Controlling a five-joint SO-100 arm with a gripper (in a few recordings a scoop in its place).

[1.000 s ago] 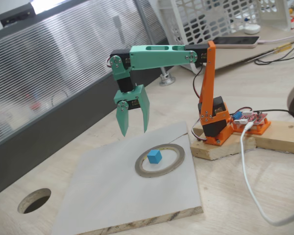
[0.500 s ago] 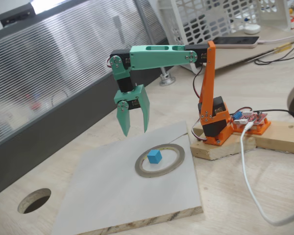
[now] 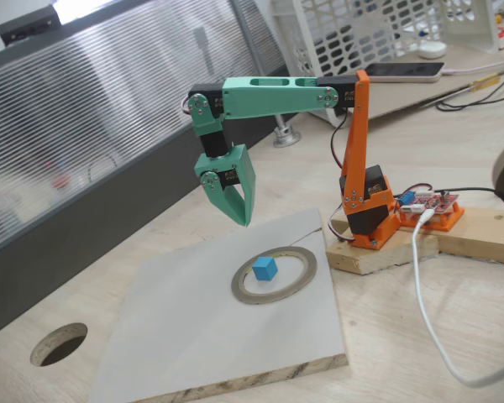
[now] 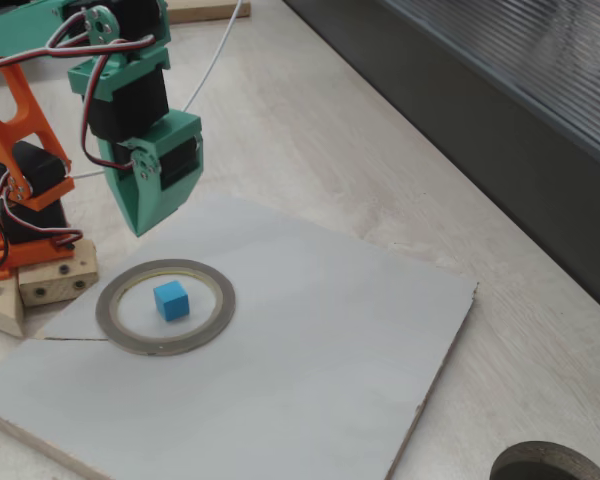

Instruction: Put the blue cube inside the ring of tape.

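The blue cube rests flat inside the ring of tape, a thin grey ring lying on a pale board. In both fixed views my green gripper hangs in the air above and just behind the ring, pointing down. Its two fingers meet at the tips, so it is shut with nothing held. It is well apart from the cube.
The pale board lies on a wooden table. A round dark hole sits off the board's corner. The orange arm base stands on a wooden block, with a white cable beside it.
The gripper's jaws were spread apart before and have now come together. The arm, cube and ring have stayed in place.
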